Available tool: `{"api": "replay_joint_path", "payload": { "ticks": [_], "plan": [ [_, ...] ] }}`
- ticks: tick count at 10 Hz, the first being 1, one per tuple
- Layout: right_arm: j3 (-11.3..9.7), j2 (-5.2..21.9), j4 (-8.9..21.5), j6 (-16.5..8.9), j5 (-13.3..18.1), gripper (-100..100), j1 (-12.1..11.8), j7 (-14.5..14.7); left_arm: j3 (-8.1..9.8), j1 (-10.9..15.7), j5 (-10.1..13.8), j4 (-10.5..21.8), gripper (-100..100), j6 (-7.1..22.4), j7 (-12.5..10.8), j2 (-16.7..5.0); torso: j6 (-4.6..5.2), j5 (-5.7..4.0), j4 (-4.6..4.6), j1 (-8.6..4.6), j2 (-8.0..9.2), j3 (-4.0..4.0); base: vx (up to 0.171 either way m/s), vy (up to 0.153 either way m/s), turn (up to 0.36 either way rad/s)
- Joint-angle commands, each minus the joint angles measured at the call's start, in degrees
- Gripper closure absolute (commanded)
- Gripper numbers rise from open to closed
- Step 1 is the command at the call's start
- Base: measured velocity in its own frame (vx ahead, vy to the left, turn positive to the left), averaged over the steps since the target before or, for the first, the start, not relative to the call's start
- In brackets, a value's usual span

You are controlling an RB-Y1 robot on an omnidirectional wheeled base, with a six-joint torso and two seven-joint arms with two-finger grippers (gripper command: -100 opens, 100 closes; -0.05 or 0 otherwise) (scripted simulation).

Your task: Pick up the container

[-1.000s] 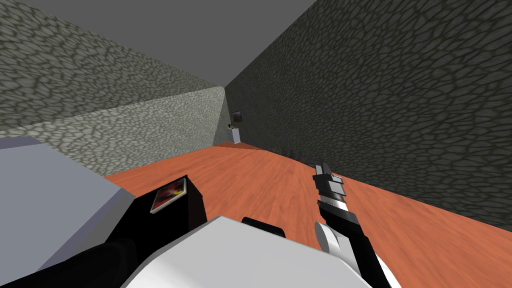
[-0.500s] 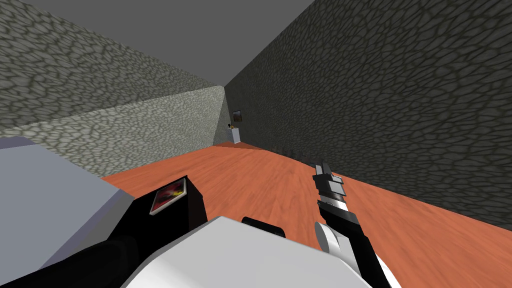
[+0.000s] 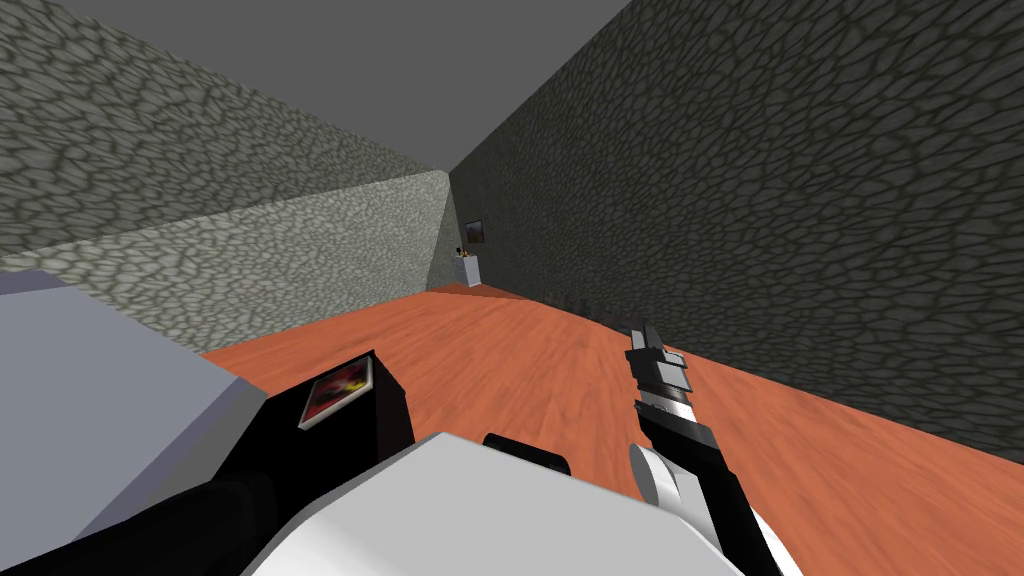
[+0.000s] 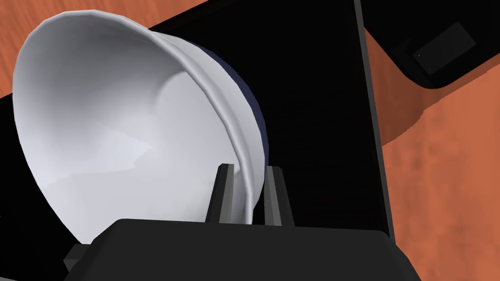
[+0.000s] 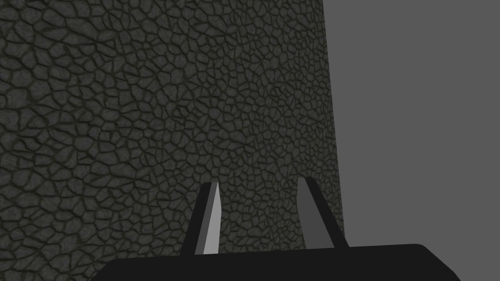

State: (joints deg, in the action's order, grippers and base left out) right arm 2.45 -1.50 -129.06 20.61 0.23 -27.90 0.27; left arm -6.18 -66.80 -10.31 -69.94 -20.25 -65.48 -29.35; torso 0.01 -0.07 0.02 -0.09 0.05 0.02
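Orange floor (image 3: 520, 350), black cabinet (image 4: 317, 97), white bowl (image 4: 112, 122) rim between left fingers (image 4: 222, 195)

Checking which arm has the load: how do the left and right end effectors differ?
The left end effector is shut on the rim of the white bowl, one finger inside, one outside; the right end effector is open and holds nothing. The left is over a black surface; the right faces the dark stone wall. Both have two thin fingers on a dark body.
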Motion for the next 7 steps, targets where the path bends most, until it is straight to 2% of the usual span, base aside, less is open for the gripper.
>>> {"api": "replay_joint_path", "payload": {
  "ticks": [1, 2, 3, 5, 6, 7],
  "plan": [
    [0.0, 0.0, 0.0, 0.0, 0.0, 0, 0.0, 0.0, 0.00, 0.0, 0.0, 0.0, 100, 0.0, 0.0, 0.0, 0.00, 0.00, 0.00, 0.00, 0.00, 0.00, 0.000, 0.000, 0.000],
    [0.0, 0.0, 0.0, 0.0, 0.0, 0, 0.0, 0.0, 0.00, 0.0, 0.0, 0.0, 0, 0.0, 0.0, 0.0, 0.00, -0.01, 0.00, -0.01, 0.00, 0.00, 0.000, 0.000, 0.000],
    [0.0, 0.0, 0.0, 0.0, 0.0, 0, 0.0, 0.0, 0.41, -1.5, -0.2, -1.6, 100, 0.0, -1.0, -1.0, 0.00, -0.02, -0.01, -0.02, 0.00, -0.01, 0.000, -0.012, 0.000],
    [0.0, 0.0, 0.0, 0.0, 0.0, 0, 0.0, 0.0, 0.99, -3.5, -0.6, -3.4, 100, -0.4, -2.3, -2.2, -0.01, -0.10, -0.03, -0.18, -0.02, -0.03, 0.003, -0.036, 0.003],
    [0.0, 0.0, 0.0, 0.0, 0.0, 0, 0.0, 0.0, 0.81, -2.7, -0.5, -2.6, 100, -0.3, -1.8, -1.8, -0.02, -0.12, -0.04, -0.24, -0.02, -0.03, -0.001, -0.017, 0.006],
    [0.0, 0.0, 0.0, 0.0, 0.0, 0, 0.0, 0.0, 0.85, -2.8, -0.5, -2.6, 0, -0.4, -1.9, -1.8, -0.01, -0.10, -0.02, -0.19, -0.02, -0.02, 0.000, 0.000, 0.000]
  ]
}}
